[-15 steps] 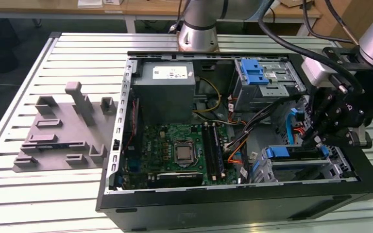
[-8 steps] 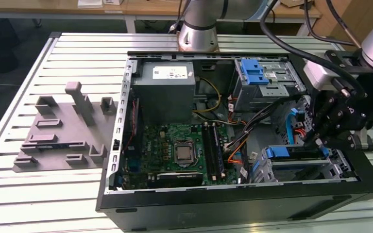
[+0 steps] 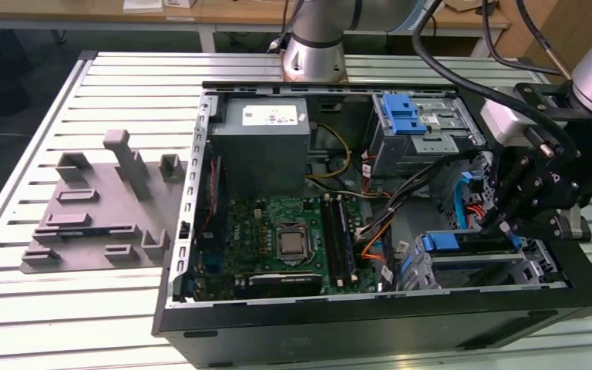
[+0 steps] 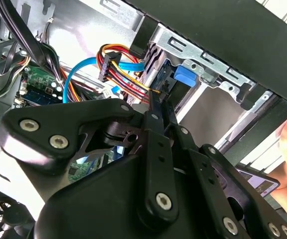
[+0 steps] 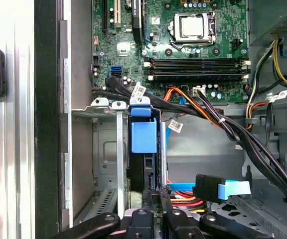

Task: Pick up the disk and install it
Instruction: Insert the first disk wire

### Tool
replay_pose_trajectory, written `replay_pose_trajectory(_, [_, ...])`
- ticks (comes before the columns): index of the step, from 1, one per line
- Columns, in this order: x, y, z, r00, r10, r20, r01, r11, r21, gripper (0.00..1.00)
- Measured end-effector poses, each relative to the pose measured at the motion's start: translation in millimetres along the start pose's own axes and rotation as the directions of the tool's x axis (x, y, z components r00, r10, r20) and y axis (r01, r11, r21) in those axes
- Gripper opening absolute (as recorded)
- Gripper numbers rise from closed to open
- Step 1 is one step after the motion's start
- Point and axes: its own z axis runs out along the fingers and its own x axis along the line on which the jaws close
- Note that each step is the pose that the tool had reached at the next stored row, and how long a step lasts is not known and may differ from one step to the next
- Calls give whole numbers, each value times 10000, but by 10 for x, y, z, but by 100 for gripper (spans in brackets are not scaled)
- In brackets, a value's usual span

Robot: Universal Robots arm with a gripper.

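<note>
gripper point(image 5: 153, 209): pinched narrow on the disk's edge, so I can steer it.
disk point(image 5: 144, 149): standing on edge in the drive cage point(image 3: 486, 262), 4 o'clock corner of the case point(image 3: 378, 324), held still in its slot.

exterior view: high, looking down on open computer case point(image 3: 188, 254) on slatted table point(image 3: 90, 92) | both wrist views: close inside case, sharing blue-latched drive cage point(image 5: 143, 137) point(image 4: 183, 77)
</note>
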Motion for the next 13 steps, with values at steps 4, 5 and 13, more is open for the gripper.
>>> replay_pose_trajectory(4, [-1, -6, 2, 10000, 1, 0, -1, 10000, -16, 17])
replay_pose_trajectory(5, [-1, -6, 2, 10000, 1, 2, -1, 10000, -22, 17])
replay_pose_trajectory(13, [-1, -15, -19, 10000, 0, -2, 0, 10000, -94, 17])
